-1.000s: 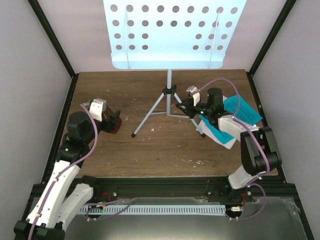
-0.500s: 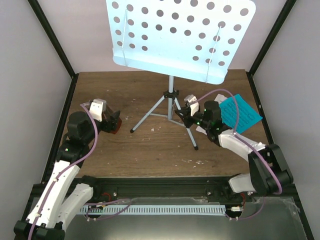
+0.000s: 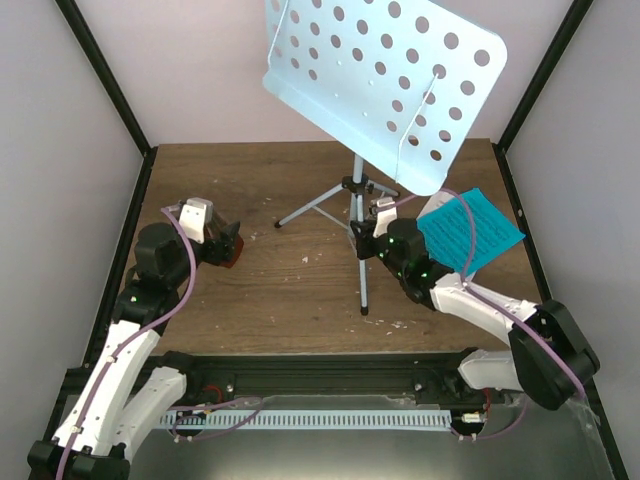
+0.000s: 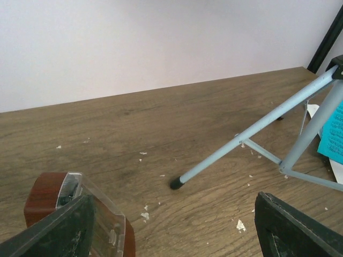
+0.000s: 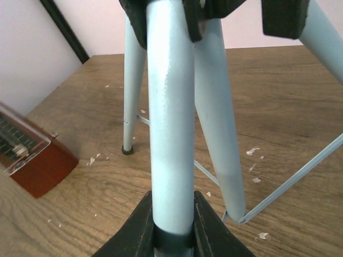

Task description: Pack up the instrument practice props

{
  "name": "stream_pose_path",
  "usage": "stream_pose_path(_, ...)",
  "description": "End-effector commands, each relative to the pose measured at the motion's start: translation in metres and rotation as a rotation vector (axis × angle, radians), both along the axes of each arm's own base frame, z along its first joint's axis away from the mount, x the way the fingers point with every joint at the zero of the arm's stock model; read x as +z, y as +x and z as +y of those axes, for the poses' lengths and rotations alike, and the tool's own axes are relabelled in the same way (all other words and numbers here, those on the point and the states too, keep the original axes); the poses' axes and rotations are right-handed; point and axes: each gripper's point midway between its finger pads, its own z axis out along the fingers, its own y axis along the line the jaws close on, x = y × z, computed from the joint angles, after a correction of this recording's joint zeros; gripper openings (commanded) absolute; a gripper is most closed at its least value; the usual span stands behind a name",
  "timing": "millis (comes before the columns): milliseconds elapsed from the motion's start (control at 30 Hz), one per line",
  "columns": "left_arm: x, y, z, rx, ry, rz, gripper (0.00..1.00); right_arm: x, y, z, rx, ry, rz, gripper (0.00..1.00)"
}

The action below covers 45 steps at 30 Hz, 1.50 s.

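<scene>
Pincer on right arm (image 5: 172, 222) grips tilted music stand (image 3: 392, 83) by leg.

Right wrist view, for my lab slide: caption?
Right pincer clamped on a leg of the pale blue music stand, red-brown metronome on the wooden table at left.

The top external camera looks steeply down from high behind the near edge, facing the back wall (image 3: 180, 80) and taking in the whole table (image 3: 300, 290). The left wrist camera sits low over the wood, looking across toward the music stand (image 4: 252, 130). The right wrist camera is pressed close against one of its legs. All three views share its tripod and the metronome (image 5: 37, 163).
</scene>
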Motion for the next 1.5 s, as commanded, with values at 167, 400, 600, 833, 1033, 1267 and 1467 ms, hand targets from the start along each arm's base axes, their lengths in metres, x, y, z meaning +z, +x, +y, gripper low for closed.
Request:
stream_pose_path(167, 0.002, 0.0, 0.001, 0.007, 0.003, -0.002, 0.82, -0.007, 0.001, 0.022, -0.203, 0.129, 0.144, 0.01)
stream_pose_path(400, 0.0, 0.0, 0.001, 0.008, 0.005, 0.002, 0.82, -0.009, -0.002, 0.047, -0.172, 0.167, 0.196, 0.12)
stream_pose_path(600, 0.0, 0.0, 0.001, 0.009, 0.006, 0.004, 0.82, 0.014, -0.014, 0.037, -0.142, 0.165, 0.133, 0.65)
stream_pose_path(833, 0.003, -0.001, 0.001, 0.004, 0.0, -0.005, 0.82, 0.03, -0.03, -0.007, -0.161, 0.116, 0.051, 0.85)
stream_pose_path(1033, 0.025, 0.003, -0.004, 0.01, -0.096, -0.003, 0.82, 0.055, -0.028, -0.023, 0.094, 0.191, 0.024, 0.82)
stream_pose_path(1267, 0.124, 0.012, -0.051, -0.243, -0.264, -0.112, 0.82, 0.087, -0.006, -0.038, 0.184, 0.359, 0.114, 0.82)
stream_pose_path(1467, 0.082, 0.026, -0.034, -0.135, -0.178, -0.067, 0.82, 0.082, 0.002, -0.031, 0.145, 0.735, 0.374, 0.86)
